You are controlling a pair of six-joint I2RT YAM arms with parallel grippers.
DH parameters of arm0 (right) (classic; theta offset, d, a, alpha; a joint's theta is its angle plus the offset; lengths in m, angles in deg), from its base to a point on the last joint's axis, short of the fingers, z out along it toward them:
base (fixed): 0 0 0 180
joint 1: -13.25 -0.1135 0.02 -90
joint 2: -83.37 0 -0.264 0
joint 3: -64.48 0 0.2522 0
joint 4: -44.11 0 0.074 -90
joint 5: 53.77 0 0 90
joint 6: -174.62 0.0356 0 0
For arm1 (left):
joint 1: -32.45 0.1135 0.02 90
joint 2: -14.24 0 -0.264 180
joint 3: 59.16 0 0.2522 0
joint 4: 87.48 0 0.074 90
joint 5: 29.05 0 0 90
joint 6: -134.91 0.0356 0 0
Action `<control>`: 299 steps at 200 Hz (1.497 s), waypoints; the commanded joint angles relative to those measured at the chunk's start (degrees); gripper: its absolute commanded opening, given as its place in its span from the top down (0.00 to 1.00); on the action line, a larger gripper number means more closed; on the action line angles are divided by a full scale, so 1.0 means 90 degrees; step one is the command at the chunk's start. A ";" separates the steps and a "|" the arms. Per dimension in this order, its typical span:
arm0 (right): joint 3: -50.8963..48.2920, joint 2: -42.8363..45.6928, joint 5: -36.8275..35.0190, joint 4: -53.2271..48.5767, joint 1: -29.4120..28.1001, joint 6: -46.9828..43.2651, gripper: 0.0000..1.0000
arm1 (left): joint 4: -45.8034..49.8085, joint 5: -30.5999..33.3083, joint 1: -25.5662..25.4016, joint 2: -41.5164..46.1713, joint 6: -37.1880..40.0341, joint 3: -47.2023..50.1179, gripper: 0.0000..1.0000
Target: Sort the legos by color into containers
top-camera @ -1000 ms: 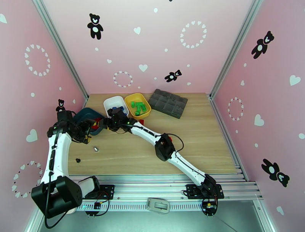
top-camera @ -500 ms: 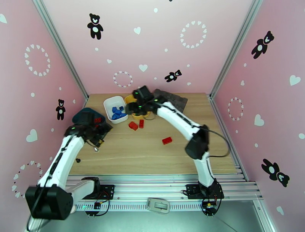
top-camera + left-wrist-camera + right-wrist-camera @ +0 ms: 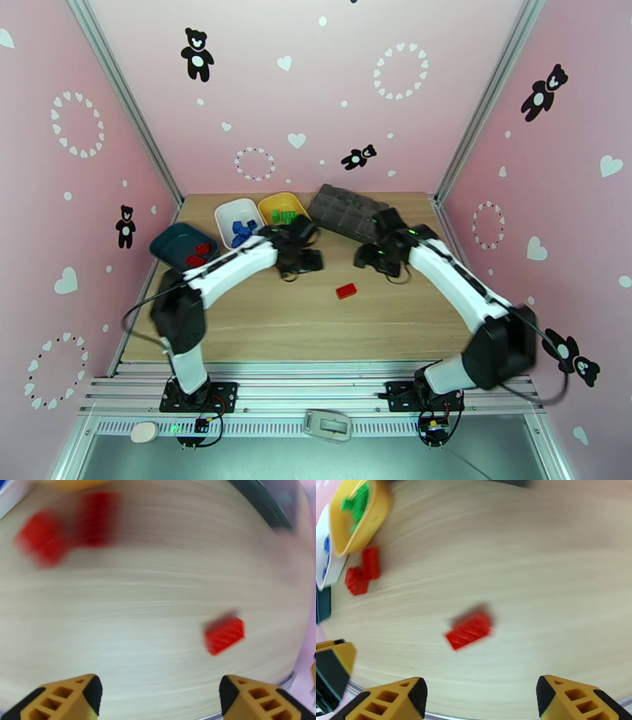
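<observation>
I judge the job nearly finished: three red legos lie loose on the table (image 3: 411, 316). Nearest me, mid-table, sits a lone red brick (image 3: 345, 290). Just past it both arms hang empty with jaws wide, the left gripper (image 3: 160, 693) and the right gripper (image 3: 482, 693). Two more red bricks (image 3: 369, 562) lie side by side near the yellow tray (image 3: 381, 508). Along the far left, the teal tray (image 3: 170, 237) holds reds, the white tray (image 3: 223, 211) blues, the yellow tray greens.
</observation>
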 commanded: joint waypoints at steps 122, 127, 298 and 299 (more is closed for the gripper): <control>-0.1256 0.2785 0.0854 -0.1982 0.1100 0.0089 0.24 | 0.0745 0.0277 -0.1152 -0.3103 0.3249 -0.3231 0.21; -0.1254 0.2814 0.0861 -0.2003 0.1100 0.0093 0.24 | 0.0780 0.0346 -0.1166 -0.3145 0.3261 -0.3243 0.21; -0.1616 0.2901 0.1800 -0.0983 0.1070 0.0506 0.32 | 0.0841 0.1324 -0.1005 -0.2410 0.2484 -0.2506 0.70; -0.1630 0.2888 0.1819 -0.0939 0.1065 0.0519 0.31 | 0.0826 0.1313 -0.0986 -0.2375 0.2476 -0.2480 0.70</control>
